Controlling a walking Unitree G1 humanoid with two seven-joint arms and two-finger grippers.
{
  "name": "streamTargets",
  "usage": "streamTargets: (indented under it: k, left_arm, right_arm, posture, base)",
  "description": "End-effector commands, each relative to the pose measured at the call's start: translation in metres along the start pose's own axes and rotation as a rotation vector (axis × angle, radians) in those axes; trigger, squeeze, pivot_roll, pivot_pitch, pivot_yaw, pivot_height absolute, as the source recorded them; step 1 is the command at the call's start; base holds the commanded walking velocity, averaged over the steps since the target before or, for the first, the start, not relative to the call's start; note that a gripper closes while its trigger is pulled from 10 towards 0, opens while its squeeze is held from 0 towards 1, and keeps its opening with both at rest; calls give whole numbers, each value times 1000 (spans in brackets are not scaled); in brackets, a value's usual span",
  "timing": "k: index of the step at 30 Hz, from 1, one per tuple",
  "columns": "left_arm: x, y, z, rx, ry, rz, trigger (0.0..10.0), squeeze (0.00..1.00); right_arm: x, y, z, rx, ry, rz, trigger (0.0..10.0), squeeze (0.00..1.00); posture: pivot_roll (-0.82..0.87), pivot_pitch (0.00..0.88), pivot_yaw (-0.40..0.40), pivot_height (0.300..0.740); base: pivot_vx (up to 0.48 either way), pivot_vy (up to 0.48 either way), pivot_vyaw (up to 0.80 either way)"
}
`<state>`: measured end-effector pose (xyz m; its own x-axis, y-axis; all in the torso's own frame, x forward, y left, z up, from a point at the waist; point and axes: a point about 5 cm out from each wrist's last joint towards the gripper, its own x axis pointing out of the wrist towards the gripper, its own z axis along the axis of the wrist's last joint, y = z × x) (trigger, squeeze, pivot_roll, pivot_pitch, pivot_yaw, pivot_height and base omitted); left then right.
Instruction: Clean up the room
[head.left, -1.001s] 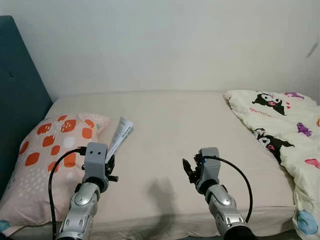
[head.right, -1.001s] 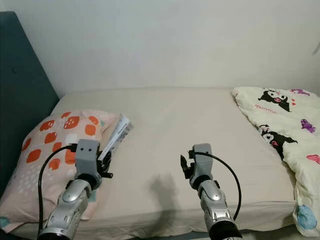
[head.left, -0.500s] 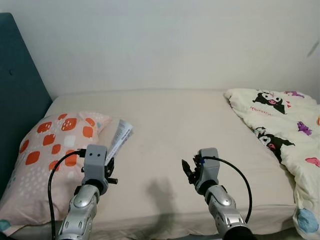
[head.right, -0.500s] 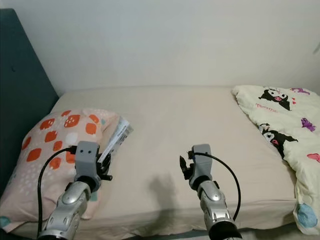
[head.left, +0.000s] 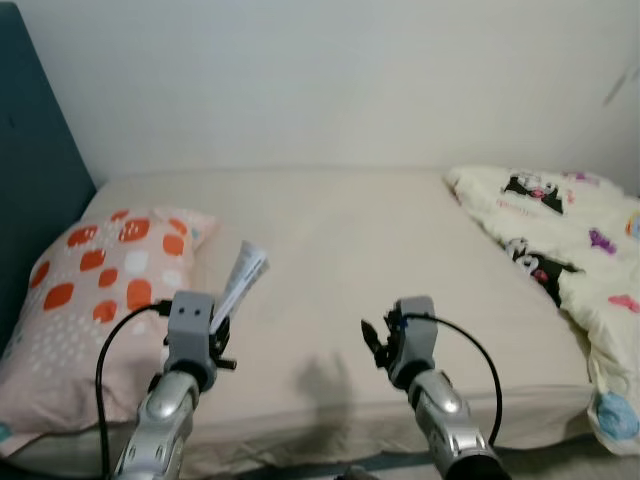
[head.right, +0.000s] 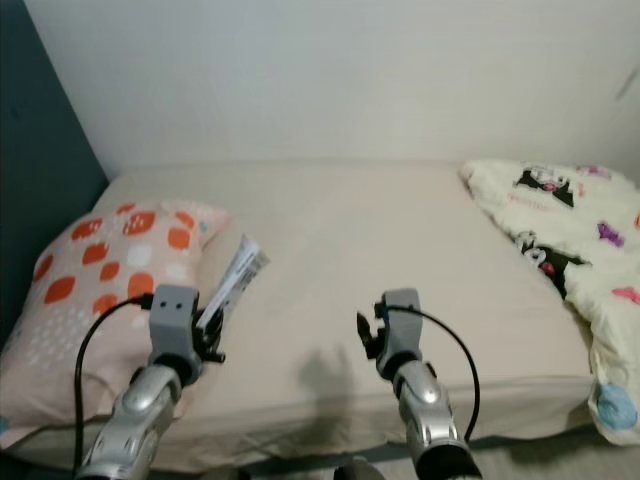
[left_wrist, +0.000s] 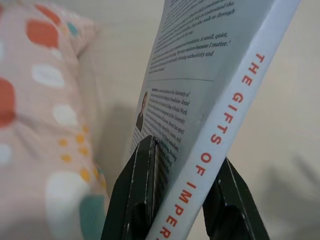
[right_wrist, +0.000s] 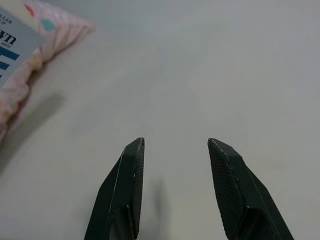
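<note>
Beige sheet over the bed (head.left: 340, 240), running from a dark teal headboard (head.left: 35, 180) on the left to a white wall (head.left: 320, 80) behind. At the left end, a pink pillow (head.left: 95, 270) with orange and white spots; at the right end, a cream cartoon-print quilt (head.left: 560, 240) bunched and hanging over the bed's edge.

Left gripper (left_wrist: 182, 200) raised above the near edge of the bed, just beside the pillow, black fingers (left_wrist: 137, 195) clenched on the lower end of a thin paperback book (left_wrist: 210, 85). Book held up off the sheet, tilted away toward the wall, grey back cover with small print facing one finger, white spine with red lettering toward the wrist camera.

Right gripper (right_wrist: 175, 185) hovering over bare sheet near the middle of the bed, well apart from the book, fingers spread with nothing between them. Faint shadow on the sheet between the two arms.
</note>
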<state>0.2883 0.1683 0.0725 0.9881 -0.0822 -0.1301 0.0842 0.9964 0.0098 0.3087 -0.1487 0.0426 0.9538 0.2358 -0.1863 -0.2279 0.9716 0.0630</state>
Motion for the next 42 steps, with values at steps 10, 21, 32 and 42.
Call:
streamTargets:
  k: [10,21,32,42]
  left_arm:
    - [-1,-16,7,-79,-4,-122,10000,0]
    - [-3,-44,-20,-388,388,-322,10000,0]
    - [17,-26,-25,-592,452,-19,10000,0]
    - [21,-27,-17,-631,448,-31,10000,1000]
  right_arm:
    - [-5,1,-6,26,10,-5,10000,0]
    - [-6,2,-8,41,13,-3,10000,0]
    - [-6,1,-7,47,14,-9,10000,0]
    - [-6,-1,-7,48,15,-15,10000,0]
  posture:
    - [28,114,-56,610]
    - [31,118,-55,610]
    - [26,124,-51,610]
    - [27,125,-50,610]
  base:
    - [0,0,0]
    - [0,0,0]
    - [0,0,0]
    - [0,0,0]
